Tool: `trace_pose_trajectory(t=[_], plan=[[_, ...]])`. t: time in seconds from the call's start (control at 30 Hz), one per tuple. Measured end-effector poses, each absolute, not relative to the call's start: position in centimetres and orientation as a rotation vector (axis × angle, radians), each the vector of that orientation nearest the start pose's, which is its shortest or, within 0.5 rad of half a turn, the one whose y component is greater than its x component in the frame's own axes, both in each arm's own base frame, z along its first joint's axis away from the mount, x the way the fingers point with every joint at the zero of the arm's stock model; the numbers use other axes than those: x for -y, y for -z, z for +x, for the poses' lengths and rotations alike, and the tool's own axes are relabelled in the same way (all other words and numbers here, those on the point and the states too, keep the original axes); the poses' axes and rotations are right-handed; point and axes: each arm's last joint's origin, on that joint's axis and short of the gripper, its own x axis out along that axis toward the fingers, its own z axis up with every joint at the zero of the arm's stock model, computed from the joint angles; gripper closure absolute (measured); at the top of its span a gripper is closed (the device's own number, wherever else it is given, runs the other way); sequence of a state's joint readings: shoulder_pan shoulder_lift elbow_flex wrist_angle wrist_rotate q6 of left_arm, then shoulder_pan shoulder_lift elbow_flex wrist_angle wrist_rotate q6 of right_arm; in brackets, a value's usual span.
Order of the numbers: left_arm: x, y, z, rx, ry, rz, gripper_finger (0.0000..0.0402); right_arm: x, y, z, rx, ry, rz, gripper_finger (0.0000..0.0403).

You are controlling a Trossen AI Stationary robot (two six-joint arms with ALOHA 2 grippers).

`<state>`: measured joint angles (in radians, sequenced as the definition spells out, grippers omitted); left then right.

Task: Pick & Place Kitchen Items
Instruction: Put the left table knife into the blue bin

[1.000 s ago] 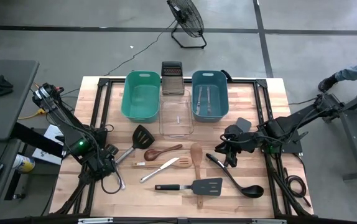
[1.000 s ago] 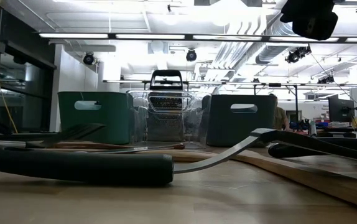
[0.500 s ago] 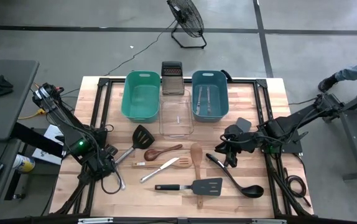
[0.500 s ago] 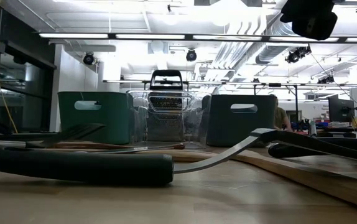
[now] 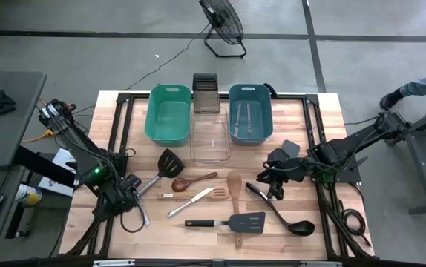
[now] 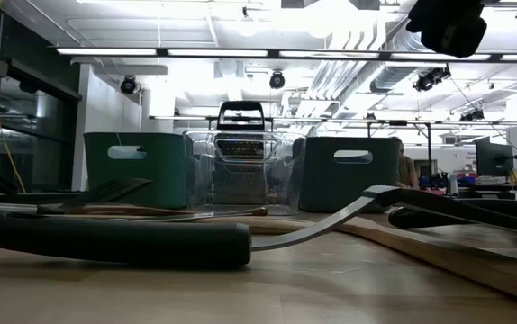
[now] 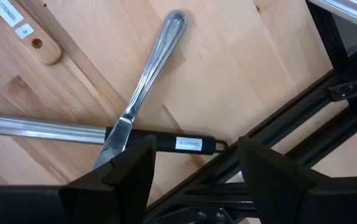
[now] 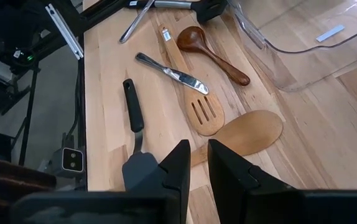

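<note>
Several utensils lie flat on the wooden table: a black turner (image 5: 166,165), a dark wooden spoon (image 5: 194,180), a slotted wooden spatula (image 8: 191,93), a table knife (image 5: 191,202), a pale wooden spatula (image 5: 234,185), a second black turner (image 5: 228,222) and a black ladle (image 5: 281,213). Another knife (image 7: 144,81) lies across the first turner's handle (image 7: 185,144). My left gripper (image 5: 129,191) (image 7: 194,155) is open, above that handle and the table's left frame rail. My right gripper (image 5: 266,184) (image 8: 198,158) is shut and empty, above the ladle's handle end.
At the far side stand a teal tub (image 5: 168,115), a clear tub (image 5: 211,139), a blue tub (image 5: 250,115) with metal pieces inside, and a steel grater (image 5: 205,93). Black frame rails (image 5: 120,141) run along both table sides. A person's leg (image 5: 421,87) shows at the right.
</note>
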<state>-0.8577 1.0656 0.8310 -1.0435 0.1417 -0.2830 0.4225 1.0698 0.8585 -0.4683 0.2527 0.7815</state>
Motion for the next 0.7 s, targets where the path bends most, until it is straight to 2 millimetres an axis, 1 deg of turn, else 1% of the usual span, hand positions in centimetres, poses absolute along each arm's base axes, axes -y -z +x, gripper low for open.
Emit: trace_pose_trajectory(t=[0.07, 0.13, 0.33, 0.4, 0.53, 0.7], plan=[[13.3, -24.3, 10.9, -1.345, 0.675, 0.244, 0.0172, -8.4, -28.2, 20.3, -0.663, 0.094, 0.527, 0.0355], [13.3, -24.3, 10.9, -1.346, 0.679, 0.248, 0.0157, -8.4, -28.2, 20.3, -0.668, 0.085, 0.53, 0.0355], [13.3, -24.3, 10.8, -1.333, 0.752, 0.298, 0.0082, -8.5, -28.2, 20.3, -0.688, 0.05, 0.541, 0.0355], [13.2, -24.3, 10.8, -1.336, 0.768, 0.327, 0.0065, -8.5, -28.2, 20.3, -0.688, 0.05, 0.541, 0.0355], [12.9, -24.3, 10.5, -1.375, 0.77, 0.377, 0.0055, -8.5, -28.2, 20.3, -0.688, 0.05, 0.541, 0.0355], [13.5, -25.6, 11.2, -1.368, 0.755, 0.47, 0.0055, -8.5, -28.2, 20.3, -0.692, 0.052, 0.539, 0.0355]])
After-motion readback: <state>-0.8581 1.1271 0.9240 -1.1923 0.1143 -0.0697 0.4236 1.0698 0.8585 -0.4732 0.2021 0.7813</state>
